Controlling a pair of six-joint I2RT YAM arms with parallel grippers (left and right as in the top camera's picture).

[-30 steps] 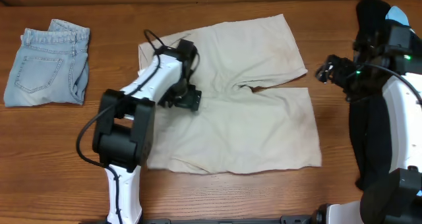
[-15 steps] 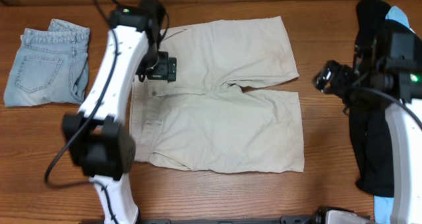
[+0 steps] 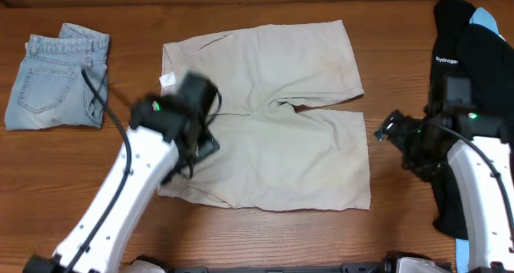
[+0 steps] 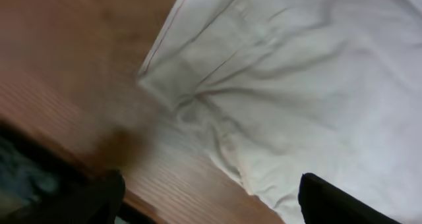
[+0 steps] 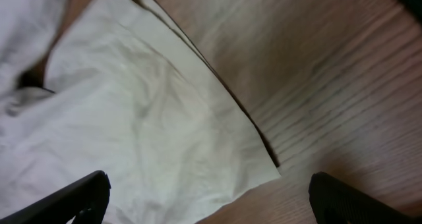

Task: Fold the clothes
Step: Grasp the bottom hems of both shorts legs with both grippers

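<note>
Shorts of pale beige cotton [image 3: 273, 120] lie flat at the centre of the worktop [image 3: 265, 241], ready for folding; left gripper [image 3: 195, 140] over the waistband, right gripper [image 3: 391, 134] beside a leg hem, both gaping empty.

The left arm [image 3: 120, 194], blurred, lifts and draws back and the right arm [image 3: 480, 185] bends inward, left gripper [image 3: 199, 140] and right gripper [image 3: 389, 132] both with fingers [image 4: 330, 199] spread wide.

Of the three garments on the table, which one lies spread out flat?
The beige shorts in the middle, with both legs laid open. The denim shorts at the left are folded, and the black top at the right lies bunched.
</note>
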